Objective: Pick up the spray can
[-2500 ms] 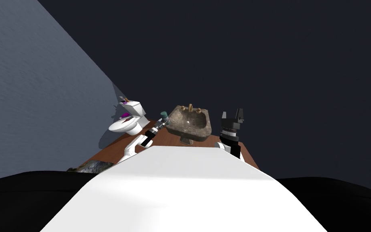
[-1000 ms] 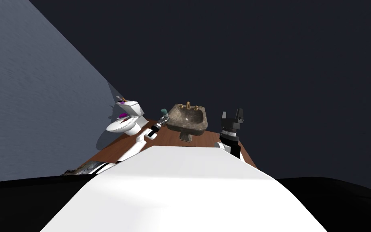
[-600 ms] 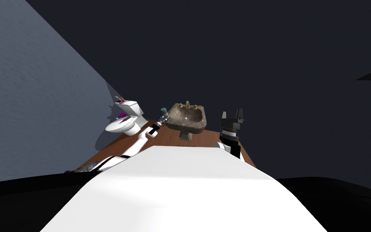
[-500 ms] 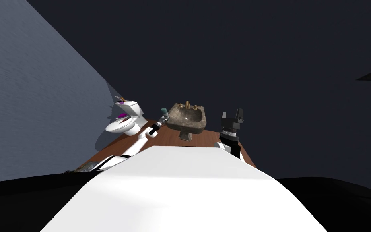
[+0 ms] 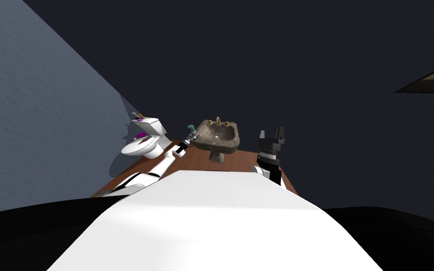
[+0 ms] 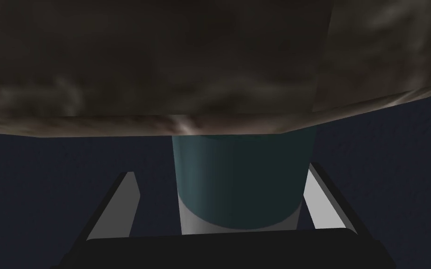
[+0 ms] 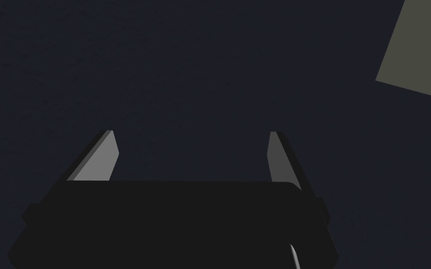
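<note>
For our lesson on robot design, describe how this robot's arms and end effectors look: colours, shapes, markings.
The left arm is slim: white segments broken by black bands. The right arm shows a dark, ringed wrist above a white link. The left end effector and right end effector are each a dark box with two thin, light grey, blade-like fingers, tips slanted.

The sink (image 6: pixel 163 60) looms close beside the left claw (image 6: pixel 221 169), on its right. The can (image 6: pixel 242 187) fills most of the room between its fingers, with a slim gap beside one.
</note>
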Available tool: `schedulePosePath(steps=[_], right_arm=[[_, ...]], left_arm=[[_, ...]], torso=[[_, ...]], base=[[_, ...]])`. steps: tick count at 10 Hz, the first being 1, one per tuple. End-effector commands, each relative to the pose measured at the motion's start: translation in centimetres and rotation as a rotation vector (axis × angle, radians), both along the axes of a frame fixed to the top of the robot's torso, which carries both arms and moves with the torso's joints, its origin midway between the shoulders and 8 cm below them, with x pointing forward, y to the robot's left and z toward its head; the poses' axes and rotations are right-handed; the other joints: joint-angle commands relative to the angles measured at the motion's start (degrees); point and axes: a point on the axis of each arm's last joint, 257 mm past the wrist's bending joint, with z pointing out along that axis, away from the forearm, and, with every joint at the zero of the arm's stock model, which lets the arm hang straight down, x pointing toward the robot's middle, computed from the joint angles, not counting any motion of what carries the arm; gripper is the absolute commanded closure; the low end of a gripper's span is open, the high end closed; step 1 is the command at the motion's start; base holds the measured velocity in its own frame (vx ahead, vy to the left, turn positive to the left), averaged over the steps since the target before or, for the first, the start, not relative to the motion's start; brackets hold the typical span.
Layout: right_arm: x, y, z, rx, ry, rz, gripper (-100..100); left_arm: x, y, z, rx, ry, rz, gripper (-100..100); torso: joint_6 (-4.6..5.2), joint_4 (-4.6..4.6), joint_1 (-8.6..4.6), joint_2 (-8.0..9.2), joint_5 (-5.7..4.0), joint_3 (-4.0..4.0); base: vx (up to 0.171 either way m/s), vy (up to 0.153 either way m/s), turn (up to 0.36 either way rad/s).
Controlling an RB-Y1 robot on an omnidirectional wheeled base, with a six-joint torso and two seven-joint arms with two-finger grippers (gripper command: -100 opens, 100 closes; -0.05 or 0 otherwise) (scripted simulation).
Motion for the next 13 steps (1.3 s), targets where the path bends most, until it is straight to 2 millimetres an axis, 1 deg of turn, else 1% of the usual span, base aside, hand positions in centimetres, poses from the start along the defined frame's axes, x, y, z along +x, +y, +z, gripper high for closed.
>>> schedulePosePath(steps=[1, 2, 4, 5, 6, 8, 10, 11, 12, 13], right_arm=[[0.0, 0.0, 0.0, 0.0, 0.0, 0.0, 0], [0.0, 0.0, 0.0, 0.0, 0.0, 0.0, 0], [0.0, 0.0, 0.0, 0.0, 0.0, 0.0, 0], [0.0, 0.0, 0.0, 0.0, 0.0, 0.0, 0], [0.0, 0.0, 0.0, 0.0, 0.0, 0.0, 0], [0.0, 0.0, 0.0, 0.0, 0.0, 0.0, 0], [0.0, 0.0, 0.0, 0.0, 0.0, 0.0, 0], [0.0, 0.0, 0.0, 0.0, 0.0, 0.0, 0], [0.0, 0.0, 0.0, 0.0, 0.0, 0.0, 0], [0.0, 0.0, 0.0, 0.0, 0.0, 0.0, 0]], left_arm=[[1.2, -0.3, 1.0, -0.002, -0.022, -0.007, -100], [1.9, 0.0, 1.3, 0.002, -0.025, -0.001, -100], [1.6, 1.8, -1.1, 0.011, 0.024, 0.036, -100], [1.6, 1.9, -1.2, 0.011, 0.026, 0.037, -100], [2.7, 1.0, 0.2, 0.002, -0.006, 0.018, -100], [4.1, 1.2, 1.5, 0.007, -0.022, 0.024, -100], [3.8, 2.9, -0.5, 0.015, 0.021, 0.058, -100], [5.1, 2.2, 1.2, 0.01, -0.016, 0.043, -100], [5.7, 2.8, 1.5, 0.014, -0.014, 0.057, -100], [6.0, 3.6, 1.1, 0.019, -0.001, 0.075, -100]], torso=[[0.0, 0.0, 0.0, 0.0, 0.0, 0.0], [-0.01, 0.04, -0.03, 0.07, -0.01, 0.06], [-0.03, -0.01, -0.03, -0.16, -0.01, -0.07], [-0.04, -0.03, -0.01, -0.23, 0.0, -0.11], [-0.02, -0.04, -0.01, -0.27, 0.0, -0.14], [-0.01, 0.04, -0.06, 0.08, -0.02, 0.07], [-0.02, 0.0, -0.05, -0.13, -0.01, -0.05], [-0.03, -0.02, -0.04, -0.21, -0.01, -0.1], [0.02, 0.01, -0.11, -0.04, -0.02, -0.01], [0.02, 0.05, -0.09, 0.06, -0.03, 0.06]], base=[[-0.106, -0.004, -0.068], [-0.051, -0.005, 0.012], [0.001, -0.002, 0.004], [0.01, 0.001, 0.004], [-0.081, -0.011, -0.101], [-0.082, -0.001, -0.032], [-0.009, -0.002, 0.003], [-0.076, -0.02, -0.102], [-0.104, 0.0, -0.055], [-0.054, 0.002, -0.004]])
